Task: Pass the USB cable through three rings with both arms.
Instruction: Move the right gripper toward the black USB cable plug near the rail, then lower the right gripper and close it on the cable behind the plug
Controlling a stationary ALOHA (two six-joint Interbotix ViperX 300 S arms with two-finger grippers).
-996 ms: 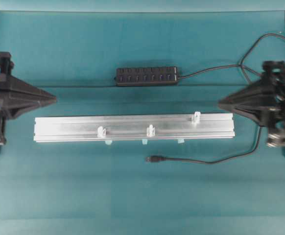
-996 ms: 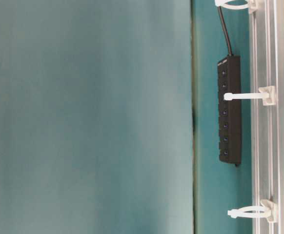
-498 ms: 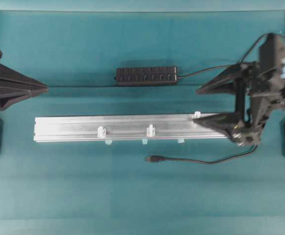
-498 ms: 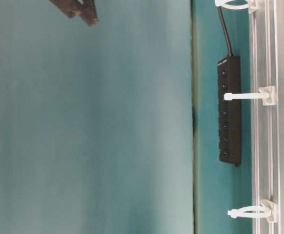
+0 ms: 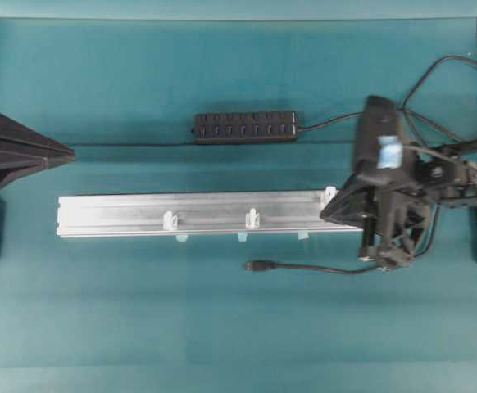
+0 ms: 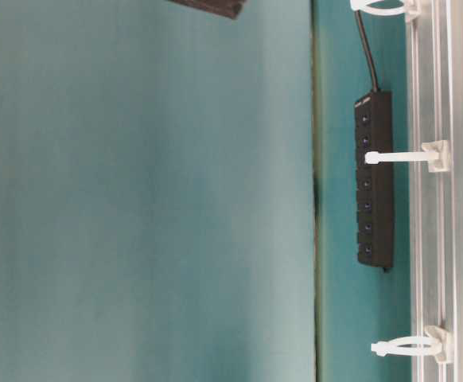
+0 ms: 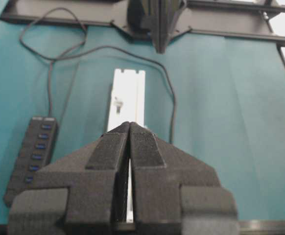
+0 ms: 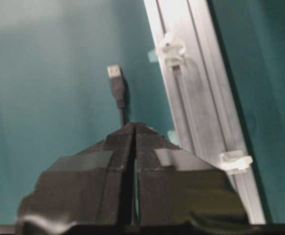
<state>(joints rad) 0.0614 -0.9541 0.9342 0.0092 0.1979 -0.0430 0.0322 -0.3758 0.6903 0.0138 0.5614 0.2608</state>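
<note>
The USB cable lies on the teal mat in front of the silver rail, its plug pointing left. Three white rings stand on the rail: left, middle, right. My right gripper hovers over the rail's right end, shut, nothing between its jaws. In the right wrist view the plug and cord run above the shut tip, beside two rings. My left gripper waits shut at the left edge, its tip facing the rail.
A black multi-port hub lies behind the rail, its cord looping off to the back right. The table-level view shows the hub, the rail and the rings side-on. The right arm's base faces the left wrist camera.
My right arm has swung in from the right edge over the rail's right end; its jaws spread wide half a second ago and are shut now. The left arm drew back slightly.
</note>
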